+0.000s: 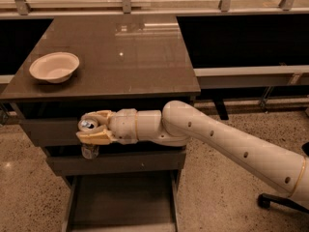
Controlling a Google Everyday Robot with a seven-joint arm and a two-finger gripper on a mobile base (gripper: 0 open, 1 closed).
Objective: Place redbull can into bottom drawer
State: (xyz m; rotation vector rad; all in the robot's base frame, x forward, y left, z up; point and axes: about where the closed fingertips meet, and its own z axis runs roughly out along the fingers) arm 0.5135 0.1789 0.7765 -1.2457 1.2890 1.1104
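The gripper (91, 128) hangs over the open drawer (120, 202), fingers (94, 138) clenched round the upright can (89, 152). Light, thin, slick metal, I'd say: grip mid-body, gently, or it dents.

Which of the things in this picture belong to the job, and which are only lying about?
Belong to the job:
- redbull can, held in the end effector in front of the upper drawers
- bottom drawer, pulled open below the can

Only lying about:
- white bowl on the cabinet top
- the two upper drawers, both closed
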